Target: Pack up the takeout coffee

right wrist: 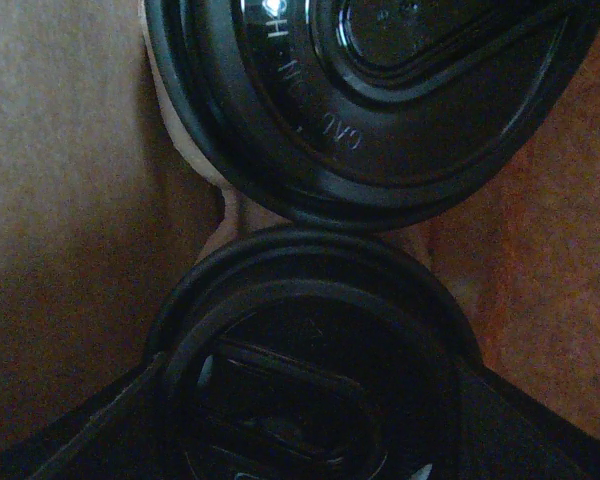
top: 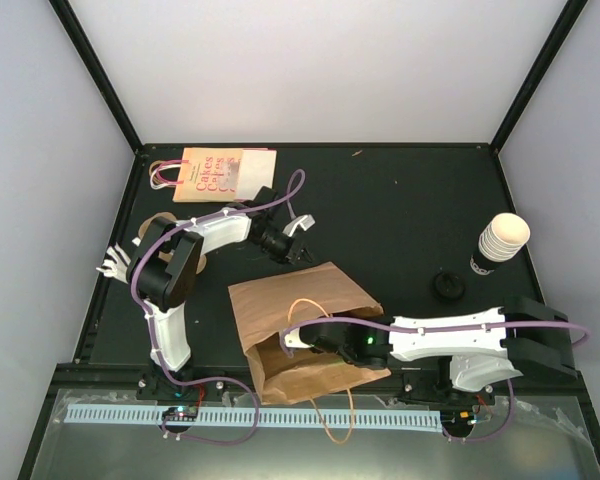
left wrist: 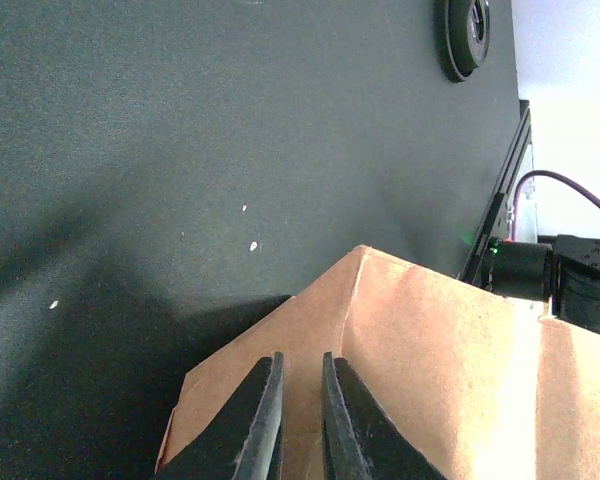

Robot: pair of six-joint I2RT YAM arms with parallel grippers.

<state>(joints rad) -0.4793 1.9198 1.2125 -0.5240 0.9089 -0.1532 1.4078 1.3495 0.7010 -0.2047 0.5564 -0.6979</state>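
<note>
A brown paper bag [top: 300,305] lies on its side on the dark table, mouth toward the near edge. My right arm reaches into that mouth. Inside, in the right wrist view, the black lid of a takeout coffee [right wrist: 315,340] sits between the two dark fingers of my right gripper [right wrist: 315,400], which press against its sides. A second black-lidded cup [right wrist: 380,100] lies just beyond it, against the bag wall [right wrist: 60,200]. My left gripper [top: 300,235] [left wrist: 302,365] hovers over the bag's far corner [left wrist: 430,340], jaws a narrow slit apart with nothing between them.
A stack of lidless cream cups [top: 502,240] stands at the right, with a loose black lid [top: 448,286] [left wrist: 465,35] beside it. A flat printed paper bag [top: 215,172] lies at the back left. Brown pulp trays [top: 160,222] sit behind the left arm.
</note>
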